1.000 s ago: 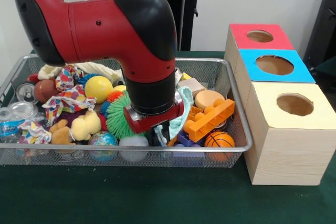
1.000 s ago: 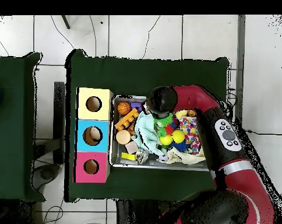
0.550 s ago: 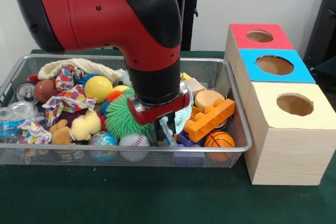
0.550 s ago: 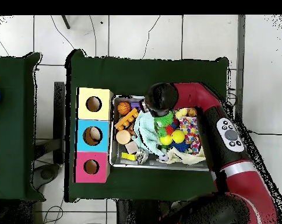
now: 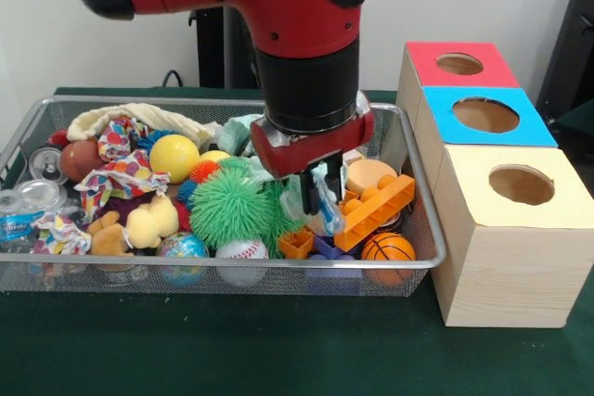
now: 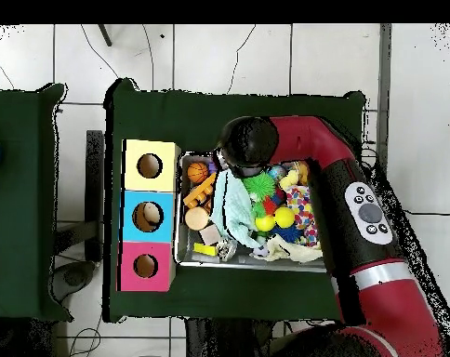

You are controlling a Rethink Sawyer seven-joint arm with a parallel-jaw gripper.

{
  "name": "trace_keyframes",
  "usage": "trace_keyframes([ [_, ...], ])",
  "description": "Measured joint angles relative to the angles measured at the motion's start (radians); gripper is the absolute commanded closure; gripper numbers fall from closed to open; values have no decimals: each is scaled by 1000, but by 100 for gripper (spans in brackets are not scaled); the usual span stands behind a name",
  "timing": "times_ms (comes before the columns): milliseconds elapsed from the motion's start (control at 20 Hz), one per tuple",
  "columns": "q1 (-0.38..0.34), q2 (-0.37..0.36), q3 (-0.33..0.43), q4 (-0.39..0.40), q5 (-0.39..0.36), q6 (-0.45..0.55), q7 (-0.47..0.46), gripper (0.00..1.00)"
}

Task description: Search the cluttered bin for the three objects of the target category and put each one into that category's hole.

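Green-covered desk (image 5: 278, 350), wire bin (image 5: 422, 229) beside 3 holed boxes (image 5: 506, 220). Fingers (image 5: 314, 199) pinch pale teal cloth (image 5: 306, 206) above bin, a little right of centre; soft, light, floppy, likely drapes; grip bunched middle

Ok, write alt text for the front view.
A red robot arm's claw is shut on a pale teal cloth, lifting it from a wire bin crammed with balls, blocks and soft toys. Beside the bin stand three wooden boxes with red, blue and yellow holed tops.
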Motion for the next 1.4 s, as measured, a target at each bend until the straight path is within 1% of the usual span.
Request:
trace_keyframes([
  [150,4,-8,-4,7,0,-1,0,100],
  [350,4,-21,-17,41,-13,-43,0,100],
  [500,4,-24,-44,81,-46,-158,0,100],
  [550,2,-24,-61,107,-70,-255,0,100],
  [650,-1,-25,-81,140,-93,-372,0,100],
  [750,-2,-31,-99,173,-104,-458,0,100],
  [850,-1,-38,-107,192,-107,-494,0,100],
  [900,1,-44,-117,211,-109,-528,0,100],
  [1050,10,-48,-151,246,-111,-583,0,100],
  [1400,31,-54,-210,293,-113,-619,0,100],
])
